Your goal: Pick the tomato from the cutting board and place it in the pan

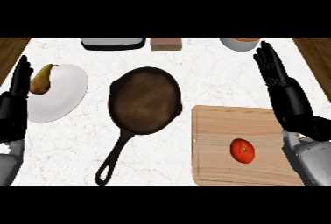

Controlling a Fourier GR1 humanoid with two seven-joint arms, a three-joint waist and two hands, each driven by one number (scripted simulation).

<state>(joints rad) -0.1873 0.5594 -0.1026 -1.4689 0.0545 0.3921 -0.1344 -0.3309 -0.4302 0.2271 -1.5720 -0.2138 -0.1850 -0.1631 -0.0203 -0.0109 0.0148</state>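
— What lies around the pan (144, 99)?

— A white plate (59, 94) just to its left, with a pear (40, 79) on the plate's left part. Along the far edge of the counter (213, 74) sit a grey tray (113, 43), a small brown block (166, 43) and a bowl (239, 43), all cut off by the view's top. The pan's handle points toward the near edge.

— And the tomato (242, 150)?

— It lies on the cutting board (223, 127), right of the pan, roughly in the board's middle. The marble between the board and the pan is bare.

— The right hand (279, 83)?

— Raised at the right edge, beyond the board's far right corner, fingers straight and together, holding nothing and well apart from the tomato.

— The left hand (18, 87)?

— At the left edge beside the plate, fingers straight, pointing up, holding nothing; whether it touches the plate, I cannot tell.
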